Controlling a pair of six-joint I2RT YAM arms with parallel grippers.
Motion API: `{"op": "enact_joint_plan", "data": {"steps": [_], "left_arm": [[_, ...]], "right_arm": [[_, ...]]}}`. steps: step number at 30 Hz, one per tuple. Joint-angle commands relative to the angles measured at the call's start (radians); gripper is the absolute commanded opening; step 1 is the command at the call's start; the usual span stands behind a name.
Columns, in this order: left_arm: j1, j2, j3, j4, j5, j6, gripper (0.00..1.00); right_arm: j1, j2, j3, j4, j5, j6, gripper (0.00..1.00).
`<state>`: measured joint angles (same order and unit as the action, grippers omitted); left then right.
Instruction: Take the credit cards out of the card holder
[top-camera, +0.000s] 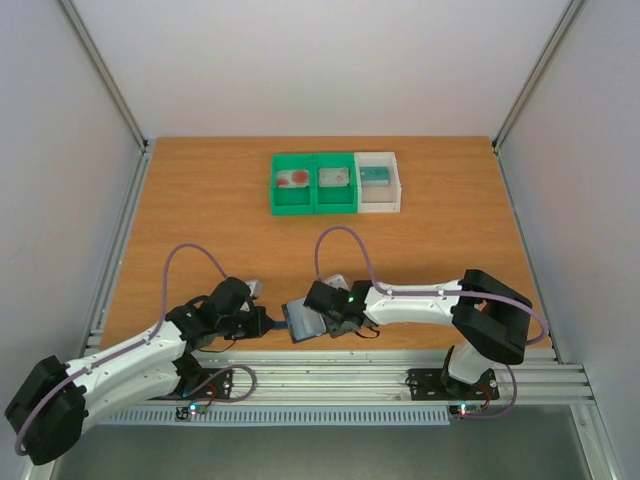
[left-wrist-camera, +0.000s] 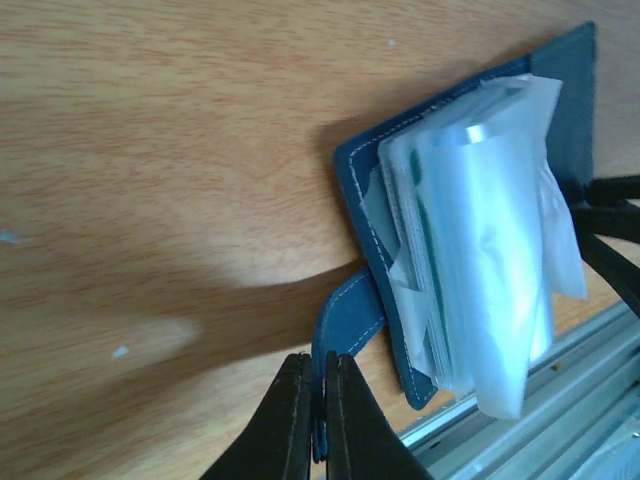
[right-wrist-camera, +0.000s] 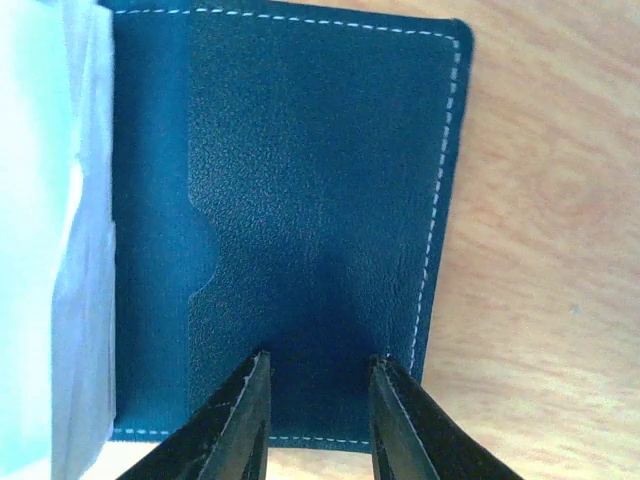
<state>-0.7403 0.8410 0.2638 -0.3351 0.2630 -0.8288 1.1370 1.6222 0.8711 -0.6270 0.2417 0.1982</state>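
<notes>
Two white arms (top-camera: 120, 360) with black joints (top-camera: 490, 315), purple looping cables (top-camera: 345, 235), tapered black fingers (left-wrist-camera: 285, 420)

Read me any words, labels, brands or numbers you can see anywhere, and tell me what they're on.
None can be read.
The card holder shows only white stitching.
Its plastic sleeves are blurred.
The cards in the bins are too small to read.

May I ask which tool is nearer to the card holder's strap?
Left. The left tool is shut on the strap; the right tool sits over the card holder, on its opposite panel.
</notes>
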Motion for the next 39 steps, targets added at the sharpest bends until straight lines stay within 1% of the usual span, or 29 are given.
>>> {"op": "enact_joint_plan", "data": {"steps": [1,5,8,9,11,15,22,25,30,33,35,39], "left_arm": [[0.014,0.023,0.052,-0.044,-0.068,0.018,0.03],[0.018,0.046,0.065,-0.036,-0.059,0.010,0.05],[0.019,0.067,0.064,-0.015,-0.044,0.011,0.03],[0.018,0.074,0.062,-0.004,-0.041,0.013,0.02],[0.020,0.087,0.058,0.009,-0.031,0.015,0.00],[0.020,0.098,0.055,0.032,-0.015,0.010,0.00],[0.020,0.091,0.048,0.043,-0.016,-0.005,0.01],[0.020,0.090,0.045,0.045,-0.018,-0.005,0.01],[0.020,0.097,0.039,0.059,-0.009,-0.008,0.00],[0.020,0.096,0.030,0.073,-0.004,-0.008,0.00],[0.021,0.096,0.029,0.077,0.001,-0.009,0.00],[0.020,0.095,0.025,0.081,0.002,0.000,0.00]], "right_arm": [[0.001,-0.064,-0.025,0.015,-0.053,0.077,0.28],[0.001,-0.118,0.023,-0.007,-0.089,0.067,0.31],[0.003,-0.149,0.067,-0.002,-0.103,0.049,0.38],[0.003,-0.148,0.077,0.011,-0.104,0.039,0.41],[0.004,-0.122,0.104,0.030,-0.112,0.019,0.48],[0.014,-0.031,0.176,0.016,-0.099,0.006,0.58],[0.040,0.060,0.194,0.032,-0.106,0.002,0.70],[0.058,0.081,0.194,0.043,-0.103,0.006,0.73],[0.060,0.119,0.219,0.045,-0.111,0.008,0.75],[0.061,0.130,0.227,0.047,-0.109,0.008,0.77],[0.061,0.144,0.239,0.036,-0.110,0.010,0.80],[0.061,0.174,0.263,0.015,-0.097,0.019,0.82]]}}
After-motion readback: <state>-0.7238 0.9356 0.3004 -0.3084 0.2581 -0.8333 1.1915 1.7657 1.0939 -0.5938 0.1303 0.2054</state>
